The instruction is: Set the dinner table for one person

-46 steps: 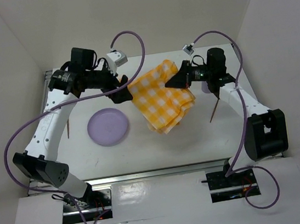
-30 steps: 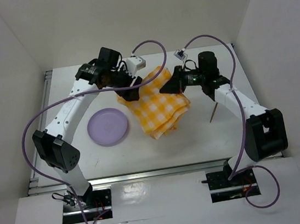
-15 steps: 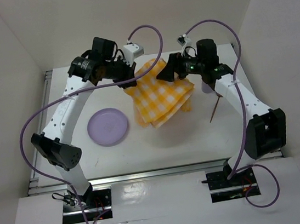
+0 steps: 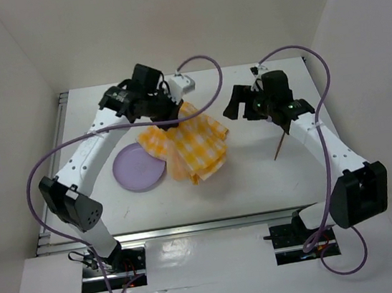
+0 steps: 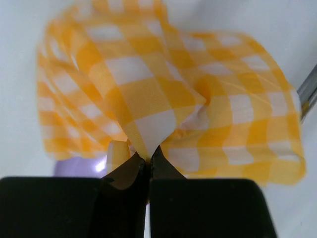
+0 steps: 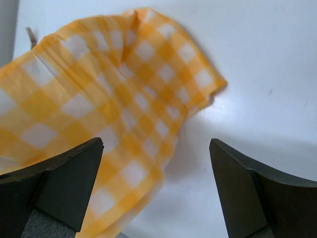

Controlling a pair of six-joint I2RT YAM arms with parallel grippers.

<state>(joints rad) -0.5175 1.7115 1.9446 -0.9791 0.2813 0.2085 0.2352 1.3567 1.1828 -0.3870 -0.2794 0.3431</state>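
Observation:
A yellow-and-white checked cloth hangs crumpled above the middle of the white dinner table. My left gripper is shut on its upper corner. In the left wrist view the jaws pinch a fold of the cloth. My right gripper stands open just right of the cloth and holds nothing. Its wrist view shows the gripper spread wide, with the cloth lying below and to the left, apart from the fingers.
A round purple plate lies left of the cloth, and the cloth's lower edge reaches over its right rim. A thin brown stick lies on the table under the right arm. White walls close in the table on three sides.
The right gripper has opened, let go of the cloth and drawn back to the right. The left gripper has shut on the cloth and carried it down.

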